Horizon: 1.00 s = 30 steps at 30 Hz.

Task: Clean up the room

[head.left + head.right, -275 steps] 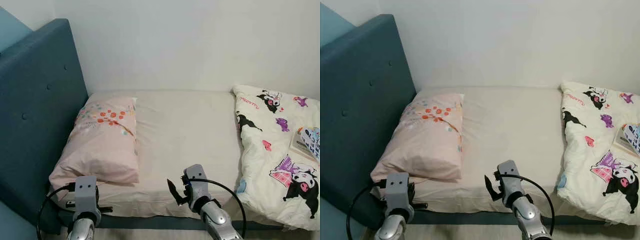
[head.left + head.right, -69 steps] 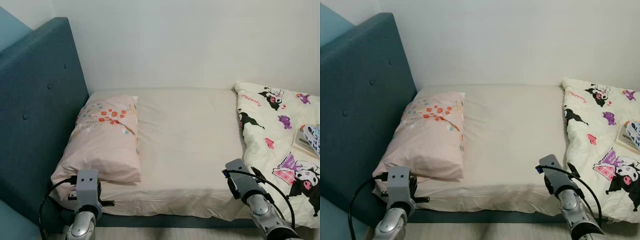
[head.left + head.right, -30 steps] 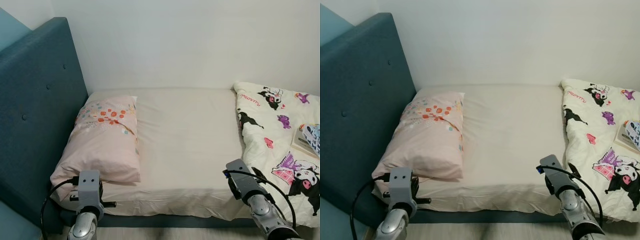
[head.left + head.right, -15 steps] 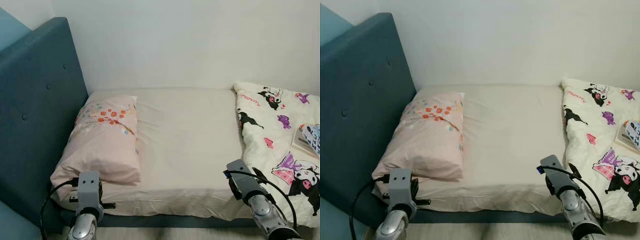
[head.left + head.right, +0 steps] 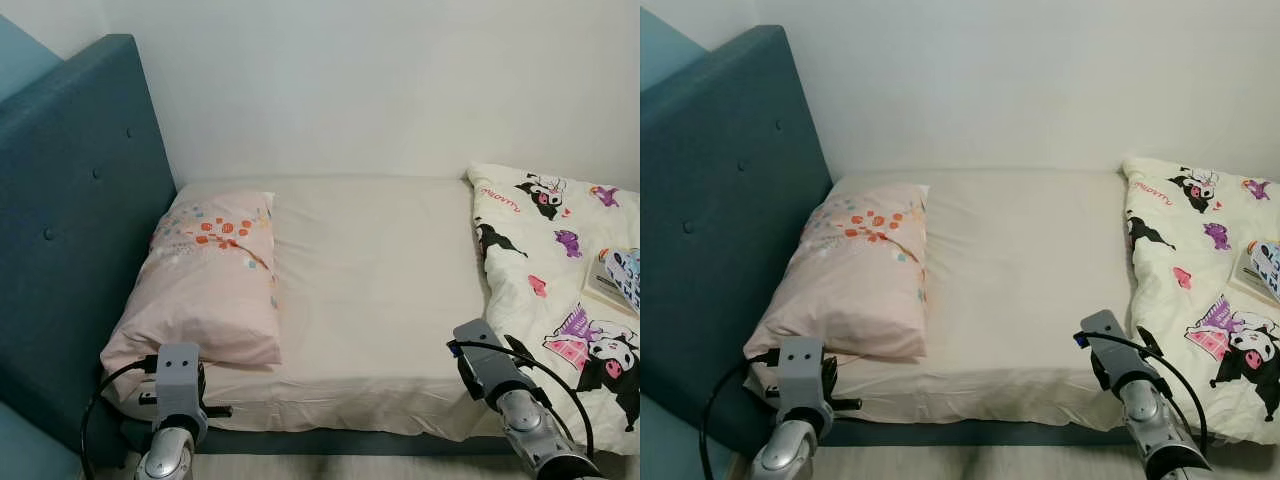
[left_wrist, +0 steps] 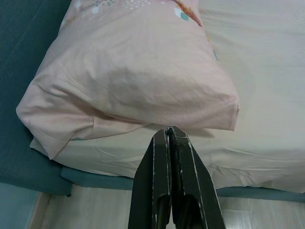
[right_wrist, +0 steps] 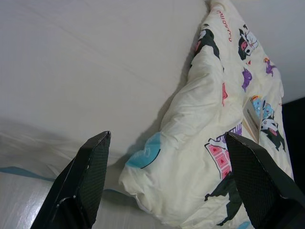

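A bed with a bare cream sheet [image 5: 370, 280] fills the scene. A pink flowered pillow [image 5: 205, 280] lies at the head end, on my left. A white cartoon-print duvet [image 5: 560, 270] is bunched up at the right end, with a book [image 5: 615, 282] lying on it. My left gripper [image 6: 169, 130] is shut and empty, held low just before the pillow's near corner. My right gripper [image 7: 167, 143] is open at the bed's front edge, its fingers spread on either side of the duvet's near corner [image 7: 157, 186] without touching it.
A tall teal padded headboard [image 5: 70, 230] stands on the left, a white wall behind the bed. The teal bed frame [image 5: 330, 441] runs along the front, with a strip of pale wood floor [image 6: 257, 210] below it.
Since the oldest frames my right arm has swung right, from the middle of the bed's front edge to the duvet's corner. Over the last second nothing has moved.
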Motion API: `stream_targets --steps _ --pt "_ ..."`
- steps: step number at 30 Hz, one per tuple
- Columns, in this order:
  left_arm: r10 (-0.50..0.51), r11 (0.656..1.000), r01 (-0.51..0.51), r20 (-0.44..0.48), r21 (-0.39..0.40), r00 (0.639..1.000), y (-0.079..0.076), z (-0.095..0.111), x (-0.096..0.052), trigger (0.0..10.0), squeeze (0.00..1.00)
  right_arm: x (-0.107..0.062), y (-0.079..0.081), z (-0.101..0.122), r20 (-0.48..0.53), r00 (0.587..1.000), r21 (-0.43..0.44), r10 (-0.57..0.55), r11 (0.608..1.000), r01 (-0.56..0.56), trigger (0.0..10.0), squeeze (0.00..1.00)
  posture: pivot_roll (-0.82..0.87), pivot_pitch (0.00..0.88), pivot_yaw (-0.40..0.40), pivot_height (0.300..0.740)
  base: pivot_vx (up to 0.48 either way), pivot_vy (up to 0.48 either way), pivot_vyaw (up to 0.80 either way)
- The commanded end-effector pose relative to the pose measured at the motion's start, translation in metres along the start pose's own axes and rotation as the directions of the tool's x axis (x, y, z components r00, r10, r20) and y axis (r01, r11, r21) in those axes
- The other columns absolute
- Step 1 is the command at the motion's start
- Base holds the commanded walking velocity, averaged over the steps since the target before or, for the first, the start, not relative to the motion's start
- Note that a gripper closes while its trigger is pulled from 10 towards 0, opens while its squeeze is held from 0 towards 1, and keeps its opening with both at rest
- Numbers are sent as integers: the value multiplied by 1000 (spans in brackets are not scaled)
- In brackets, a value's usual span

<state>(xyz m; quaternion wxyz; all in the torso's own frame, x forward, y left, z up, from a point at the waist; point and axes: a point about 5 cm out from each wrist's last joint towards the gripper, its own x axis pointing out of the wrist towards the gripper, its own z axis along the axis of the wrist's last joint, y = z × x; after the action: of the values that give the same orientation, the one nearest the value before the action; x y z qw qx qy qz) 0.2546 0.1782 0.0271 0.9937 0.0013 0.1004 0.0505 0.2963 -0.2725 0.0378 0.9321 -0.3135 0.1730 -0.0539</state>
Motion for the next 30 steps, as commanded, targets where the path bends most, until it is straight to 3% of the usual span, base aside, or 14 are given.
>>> stream_targets --steps 1,30 --pt "-1 1000 1 -15 3 1000 -1 -3 -2 10000 0 -2 -1 -6 -18 1000 4 0 1000 0 10000 0 -12 121 -20 740 0 0 0" --pt "-1 1000 1 -14 3 1000 0 -2 -1 10000 0 -2 2 -4 -14 1000 4 1 1000 -1 10000 0 -10 127 -16 740 0 0 0"
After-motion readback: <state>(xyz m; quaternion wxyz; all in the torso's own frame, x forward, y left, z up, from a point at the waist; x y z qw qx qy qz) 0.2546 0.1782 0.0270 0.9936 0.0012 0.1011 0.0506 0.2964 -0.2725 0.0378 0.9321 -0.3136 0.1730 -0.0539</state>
